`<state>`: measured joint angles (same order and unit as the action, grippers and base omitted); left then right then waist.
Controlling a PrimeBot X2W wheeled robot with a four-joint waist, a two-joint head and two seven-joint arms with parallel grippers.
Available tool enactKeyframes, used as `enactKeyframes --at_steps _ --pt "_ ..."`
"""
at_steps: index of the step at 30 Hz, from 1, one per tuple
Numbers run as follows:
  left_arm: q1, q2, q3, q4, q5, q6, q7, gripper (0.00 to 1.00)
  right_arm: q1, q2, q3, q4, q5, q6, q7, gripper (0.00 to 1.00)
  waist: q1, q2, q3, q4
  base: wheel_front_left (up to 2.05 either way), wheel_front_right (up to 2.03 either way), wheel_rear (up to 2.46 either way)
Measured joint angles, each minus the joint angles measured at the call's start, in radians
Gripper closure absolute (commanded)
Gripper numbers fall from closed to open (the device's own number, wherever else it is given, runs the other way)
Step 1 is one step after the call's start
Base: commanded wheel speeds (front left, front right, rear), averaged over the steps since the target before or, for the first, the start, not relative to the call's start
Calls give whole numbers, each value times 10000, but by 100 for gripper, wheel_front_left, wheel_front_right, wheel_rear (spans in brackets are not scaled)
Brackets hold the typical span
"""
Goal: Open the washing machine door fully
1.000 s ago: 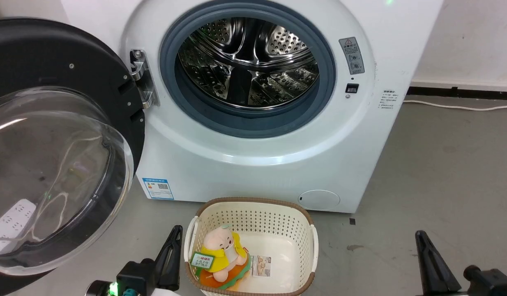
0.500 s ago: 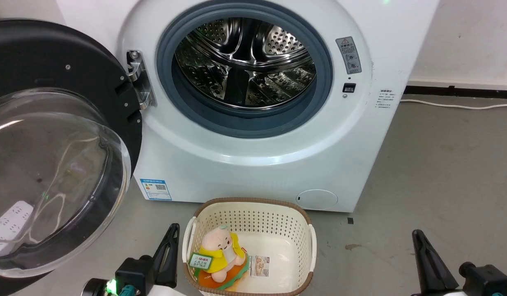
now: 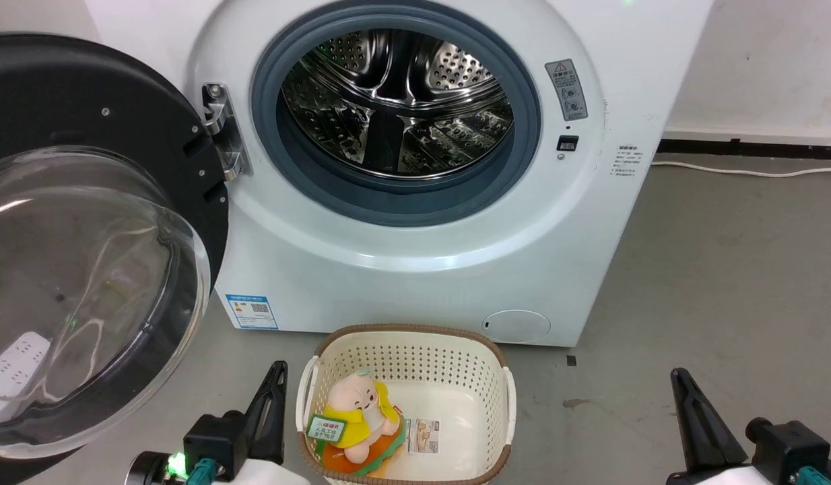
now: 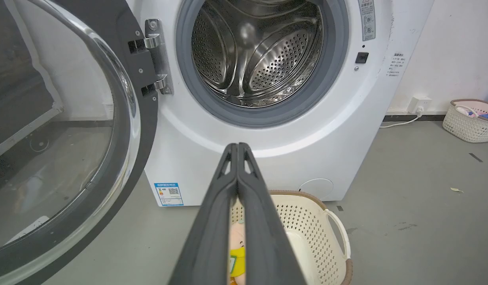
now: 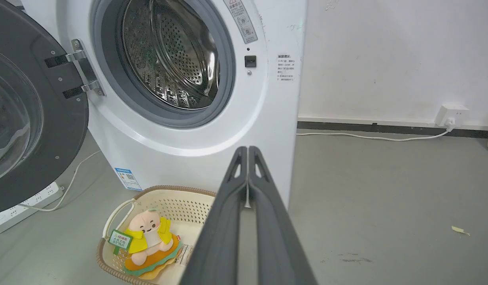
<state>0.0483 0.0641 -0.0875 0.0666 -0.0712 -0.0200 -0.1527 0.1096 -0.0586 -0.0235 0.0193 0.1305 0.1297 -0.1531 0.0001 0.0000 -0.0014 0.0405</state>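
Because its hinge point(image 3: 217, 131) sits on the left edge of the washing machine point(image 3: 402, 269), the washing machine door point(image 3: 85, 256) hangs out to that machine's left, swung wide, with its inner face and clear glass bowl turned toward the room; the opening is wholly uncovered. Item, drum point(image 3: 395, 101): bare steel, nothing visible inside, ringed by the grey gasket point(image 3: 402, 205). Item, left gripper point(image 3: 278, 370): low before the machine's lower left corner, fingers pressed together, holding nothing, apart from the door. Item, right gripper point(image 3: 676, 374): low, off the machine's right front corner, likewise closed tip to tip and empty. Both point up toward the machine without touching it, which reads as a parked pose rather than a working one. Item, cream basket point(image 3: 415, 333): on the floor just before the machine's front, between the two grippers, with a plush toy point(image 3: 358, 411) lying in it, presumably set there for loading. Judgement: door appears at or near the limit of its swing; task looks essentially done.
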Motion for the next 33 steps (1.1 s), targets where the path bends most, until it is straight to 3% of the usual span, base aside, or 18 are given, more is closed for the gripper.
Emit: enactKeyframes --at_steps 33 --pt "-123 -82 364 -293 274 84 648 100 -380 2 98 -56 -539 0 667 100 0 0 6 -180 0 0 0"
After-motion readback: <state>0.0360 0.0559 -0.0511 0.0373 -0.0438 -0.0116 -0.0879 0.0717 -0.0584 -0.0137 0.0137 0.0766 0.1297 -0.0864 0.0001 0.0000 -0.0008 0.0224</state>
